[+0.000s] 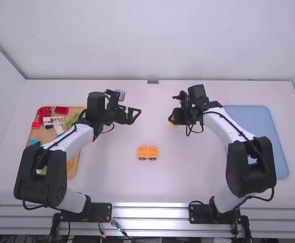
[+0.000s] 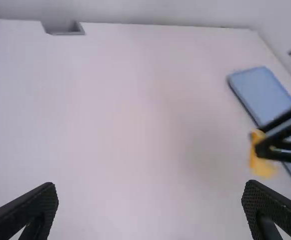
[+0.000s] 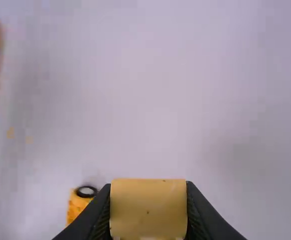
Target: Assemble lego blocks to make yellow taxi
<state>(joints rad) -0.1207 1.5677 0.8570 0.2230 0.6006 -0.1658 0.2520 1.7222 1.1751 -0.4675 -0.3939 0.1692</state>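
"What does the yellow car piece (image 1: 148, 153) look like?"

"Two boxy orange-yellow halves, side by side, with black wheels at six o'clock. It sits on the desk (image 1: 183, 185)."

"What about the arms?"

"From the car piece, the left end effector (image 1: 134, 115) is at eleven o'clock, wide. The right end effector (image 1: 173, 120), at one o'clock, is holding a pale yellow block (image 3: 148, 207) with a flat face."

"Is there room?"

"Yes, all around the car piece. The tray (image 1: 48, 134) is at nine o'clock, the blue mat (image 1: 267, 136) at three, the desk's far edge at twelve."
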